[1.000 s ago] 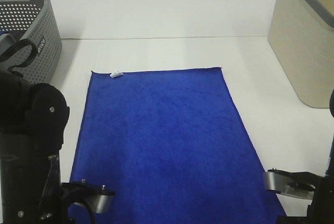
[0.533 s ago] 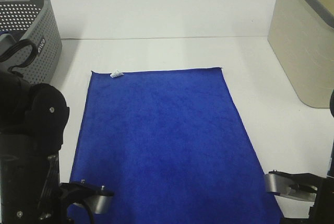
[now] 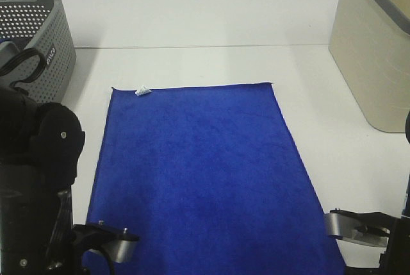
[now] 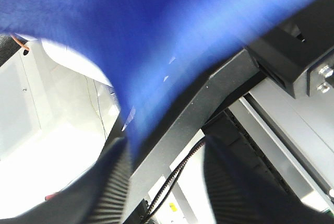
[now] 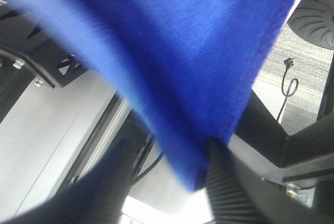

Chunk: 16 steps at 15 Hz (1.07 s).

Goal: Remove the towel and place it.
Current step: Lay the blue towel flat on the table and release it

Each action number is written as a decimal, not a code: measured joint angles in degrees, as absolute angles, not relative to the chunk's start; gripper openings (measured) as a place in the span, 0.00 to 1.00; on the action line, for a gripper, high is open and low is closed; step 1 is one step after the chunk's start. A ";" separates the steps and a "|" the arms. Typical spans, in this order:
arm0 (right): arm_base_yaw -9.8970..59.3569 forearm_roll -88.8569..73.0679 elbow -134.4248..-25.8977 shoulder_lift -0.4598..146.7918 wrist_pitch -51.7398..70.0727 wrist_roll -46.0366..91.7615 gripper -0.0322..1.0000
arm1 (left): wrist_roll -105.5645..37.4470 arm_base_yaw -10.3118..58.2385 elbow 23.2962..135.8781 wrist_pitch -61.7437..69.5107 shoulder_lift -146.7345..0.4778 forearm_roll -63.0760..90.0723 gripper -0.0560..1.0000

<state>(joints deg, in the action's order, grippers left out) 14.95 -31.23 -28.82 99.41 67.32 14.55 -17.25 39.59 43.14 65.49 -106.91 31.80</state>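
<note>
The royal-blue towel (image 3: 198, 172) lies spread flat on the white table, with its white tag (image 3: 142, 91) at the far left corner. Its near edge runs off the bottom of the exterior view. My left gripper (image 4: 167, 182) is at the near left corner. Its fingers stand apart, and the hanging blue cloth (image 4: 156, 36) brushes one finger (image 4: 112, 177). My right gripper (image 5: 167, 192) is at the near right corner, fingers apart. The towel's corner (image 5: 172, 51) hangs loose beside one finger (image 5: 229, 192). Neither gripper pinches the cloth.
A grey perforated basket (image 3: 38, 38) stands at the far left of the table. A beige bin (image 3: 371, 57) stands at the far right. My left arm's black body (image 3: 38, 159) fills the near left corner of the exterior view.
Both arms have stayed where they were. The towel has stayed flat in place.
</note>
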 joint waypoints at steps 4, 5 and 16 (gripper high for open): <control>14.95 -31.23 -28.82 99.41 67.32 14.55 0.67 | -16.33 39.59 43.14 65.55 -106.91 31.80 0.61; 14.95 -31.23 -28.82 99.41 67.32 14.55 0.67 | -16.27 39.59 43.14 65.66 -106.91 31.80 0.61; 14.95 -31.00 -28.65 84.57 61.88 14.55 0.70 | -13.29 39.59 44.40 68.58 -103.88 31.86 0.61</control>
